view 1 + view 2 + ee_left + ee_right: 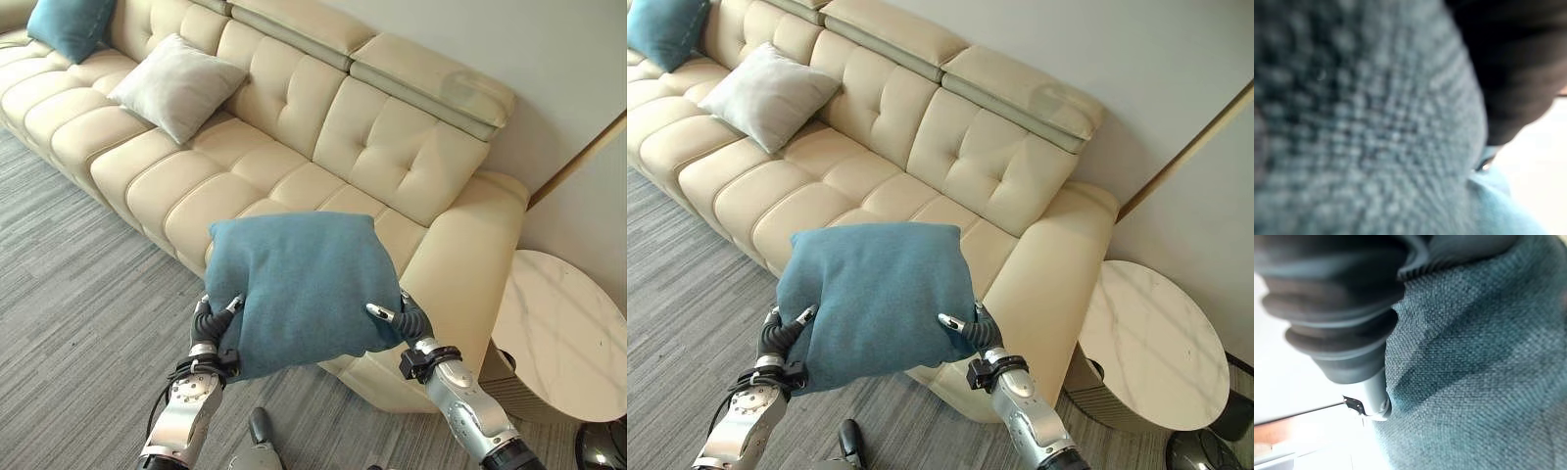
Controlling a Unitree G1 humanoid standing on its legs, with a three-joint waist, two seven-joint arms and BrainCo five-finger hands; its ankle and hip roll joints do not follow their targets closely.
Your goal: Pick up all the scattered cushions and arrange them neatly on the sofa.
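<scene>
Both hands, the left hand (217,315) and the right hand (397,315), clasped a teal cushion (294,289) by its sides at lower centre, raised before the cream sofa (294,147). This looked like the carrying step; next, lowering it onto the bare seat near the armrest.

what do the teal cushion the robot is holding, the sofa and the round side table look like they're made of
Teal cushion: woven fabric, matte; the right wrist view shows a coarse weave.
Sofa: cream leather or faux leather, smooth with a soft sheen and tufted seams; which one is unclear.
Side table: its top looks like white marble or an imitation, grey-veined and glossy.
</scene>
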